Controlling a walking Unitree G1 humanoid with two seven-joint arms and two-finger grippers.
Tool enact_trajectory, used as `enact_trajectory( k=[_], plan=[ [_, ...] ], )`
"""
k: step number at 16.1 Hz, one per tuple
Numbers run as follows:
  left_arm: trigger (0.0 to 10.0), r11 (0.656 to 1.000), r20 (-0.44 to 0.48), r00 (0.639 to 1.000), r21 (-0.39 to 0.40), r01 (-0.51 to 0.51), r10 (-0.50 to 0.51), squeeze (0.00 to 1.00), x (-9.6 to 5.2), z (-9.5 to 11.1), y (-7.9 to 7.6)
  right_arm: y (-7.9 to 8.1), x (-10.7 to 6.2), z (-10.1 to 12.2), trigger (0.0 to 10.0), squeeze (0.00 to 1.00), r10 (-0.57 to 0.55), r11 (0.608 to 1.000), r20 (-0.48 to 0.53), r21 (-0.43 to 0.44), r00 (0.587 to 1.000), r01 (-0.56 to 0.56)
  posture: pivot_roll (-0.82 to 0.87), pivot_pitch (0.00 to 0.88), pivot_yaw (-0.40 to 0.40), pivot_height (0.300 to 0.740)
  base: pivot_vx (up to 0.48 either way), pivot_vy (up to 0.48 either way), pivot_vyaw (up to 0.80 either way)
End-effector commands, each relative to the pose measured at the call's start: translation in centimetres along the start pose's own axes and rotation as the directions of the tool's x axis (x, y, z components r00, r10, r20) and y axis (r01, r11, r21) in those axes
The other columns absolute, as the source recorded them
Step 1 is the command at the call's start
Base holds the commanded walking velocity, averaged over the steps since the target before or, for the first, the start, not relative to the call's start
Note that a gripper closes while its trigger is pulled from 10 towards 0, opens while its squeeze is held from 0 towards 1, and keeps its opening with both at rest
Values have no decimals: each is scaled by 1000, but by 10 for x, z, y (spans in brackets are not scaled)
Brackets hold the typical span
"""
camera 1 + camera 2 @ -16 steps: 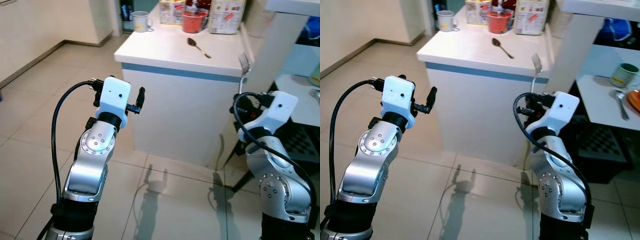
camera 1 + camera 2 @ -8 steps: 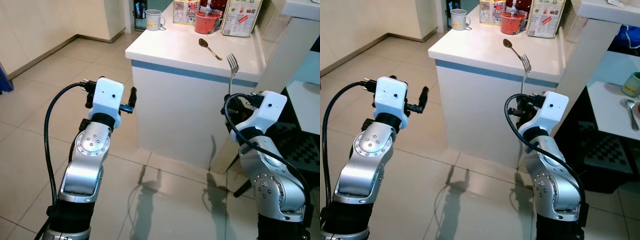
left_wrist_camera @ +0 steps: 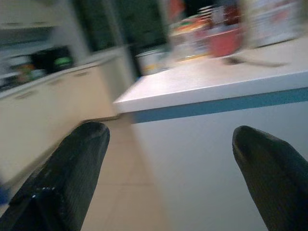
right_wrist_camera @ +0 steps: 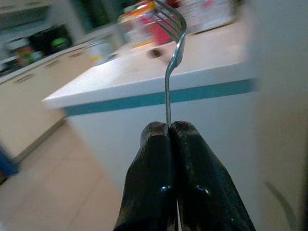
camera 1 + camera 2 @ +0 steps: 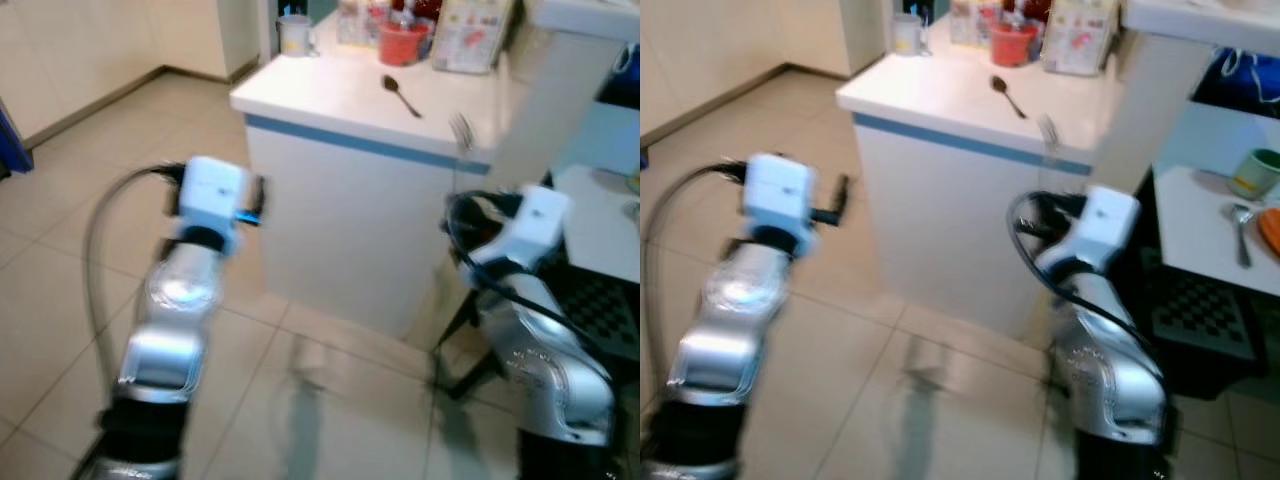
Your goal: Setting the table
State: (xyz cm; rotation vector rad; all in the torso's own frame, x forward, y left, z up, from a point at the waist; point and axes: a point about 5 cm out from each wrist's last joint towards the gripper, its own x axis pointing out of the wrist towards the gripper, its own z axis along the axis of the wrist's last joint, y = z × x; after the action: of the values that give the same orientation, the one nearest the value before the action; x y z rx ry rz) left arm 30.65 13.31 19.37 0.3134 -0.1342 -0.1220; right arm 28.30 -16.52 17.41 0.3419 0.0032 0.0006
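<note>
Right gripper (image 4: 169, 132) is pinched on one fork (image 4: 172, 43), tines up, just short of the white counter (image 5: 330, 95). One spoon (image 5: 400, 95) lies on it. Left gripper (image 3: 168, 144) hangs wide open, holding nothing.

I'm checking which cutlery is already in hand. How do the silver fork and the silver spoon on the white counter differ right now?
The silver fork stands upright, tines up, pinched in the right gripper; the silver spoon lies flat on the white counter, untouched. The fork is off the counter, in front of its edge; the spoon rests on top. Both are slim metal cutlery.
</note>
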Motion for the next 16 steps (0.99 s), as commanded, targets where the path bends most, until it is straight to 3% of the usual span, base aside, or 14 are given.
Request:
enact_trajectory(
  k=[1, 8, 16],
  plan=[
    [10000, 1000, 17, 1000, 20, -17, 17, 0, 3, 4, 7, 4, 1, 6, 10000, 0, 8, 1000, 24, -7, 1000, -7, -36, 0, -12, 740, 0, -424, 0],
    [10000, 1000, 43, 999, 14, -9, 8, 0, 12, 8, 2, -3, 3, 11, 10000, 0, -29, 1000, 36, -10, 999, 30, -37, 0, -18, 740, 0, -423, 0],
    [10000, 999, 45, 999, 14, -29, 28, 0, 9, 5, 4, -1, 7, 11, 10000, 0, 4, 1000, 28, -23, 1000, -3, -40, 0, -49, 740, 0, -423, -118]
  ],
)
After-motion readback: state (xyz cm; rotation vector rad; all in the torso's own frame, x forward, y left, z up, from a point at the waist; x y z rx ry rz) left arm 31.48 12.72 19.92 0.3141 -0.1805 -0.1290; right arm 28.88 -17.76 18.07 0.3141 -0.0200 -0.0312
